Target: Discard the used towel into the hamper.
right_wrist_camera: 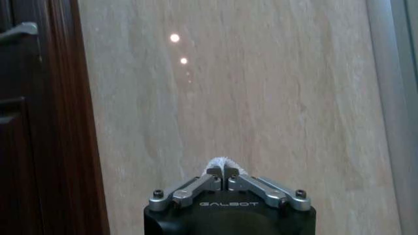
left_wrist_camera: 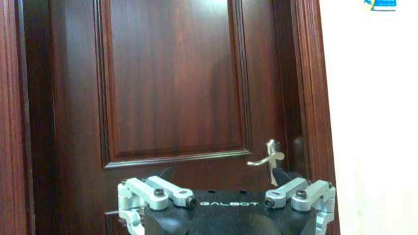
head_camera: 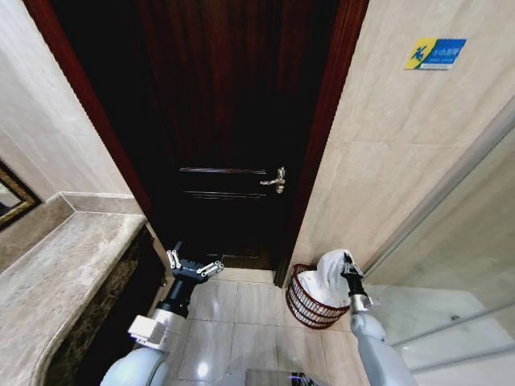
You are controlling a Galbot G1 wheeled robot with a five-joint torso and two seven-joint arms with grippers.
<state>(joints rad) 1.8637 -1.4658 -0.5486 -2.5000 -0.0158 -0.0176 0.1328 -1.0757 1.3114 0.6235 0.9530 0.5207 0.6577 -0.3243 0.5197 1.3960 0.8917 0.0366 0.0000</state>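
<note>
The white towel point(head_camera: 331, 277) hangs bunched over the reddish-brown wire hamper point(head_camera: 306, 306), its lower part inside the rim. My right gripper point(head_camera: 349, 270) is shut on the towel's upper edge, just above the hamper's right side. In the right wrist view the fingers point(right_wrist_camera: 222, 182) are pinched together with a tuft of the towel point(right_wrist_camera: 221, 163) sticking out between them. My left gripper point(head_camera: 194, 264) hovers open to the left, in front of the dark door, with nothing in it. In the left wrist view its fingers point(left_wrist_camera: 155, 192) are spread wide.
The hamper stands on the tiled floor point(head_camera: 241, 314) against the beige wall, beside the dark wooden door point(head_camera: 225, 121) with its metal handle point(head_camera: 275, 182). A marble counter point(head_camera: 56, 273) runs along the left. A glass panel point(head_camera: 451, 265) stands at the right.
</note>
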